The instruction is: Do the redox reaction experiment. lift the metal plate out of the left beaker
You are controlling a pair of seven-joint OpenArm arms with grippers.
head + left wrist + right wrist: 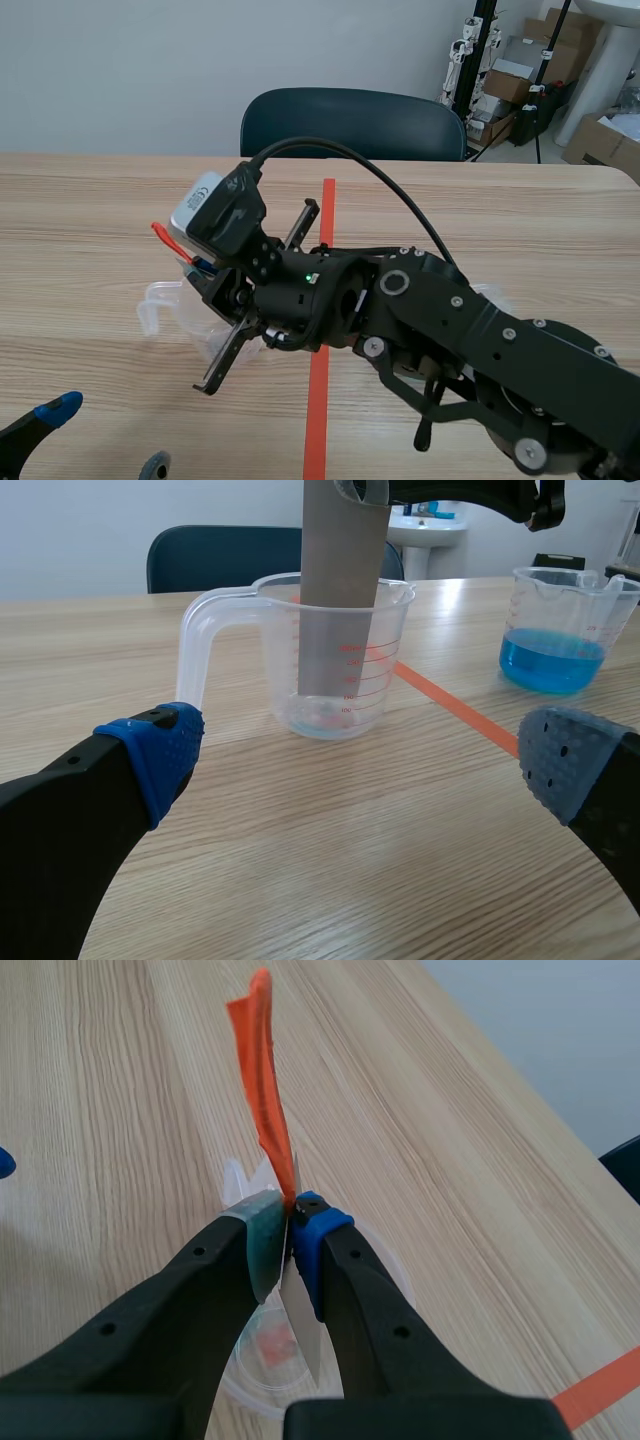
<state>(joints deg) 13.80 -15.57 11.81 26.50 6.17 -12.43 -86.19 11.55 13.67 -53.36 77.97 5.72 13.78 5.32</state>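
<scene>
The right claw (290, 1222) was clamped on the top of the plate (340, 570), one pad pressed against each face. An orange tag (262, 1080) stuck up from the plate's top end past the fingertips. The plate stood upright in the left beaker (398, 640). Its lower end was inside, well below the rim and close over a little pale liquid at the bottom; whether it touched the bottom could not be told. The right arm lay across the tape line (318, 400) to get there. The left claw (360, 765) stood wide apart, holding nothing, with the beaker ahead of it. A second beaker (560, 600) with blue liquid stood well apart on the worktop (300, 880).
</scene>
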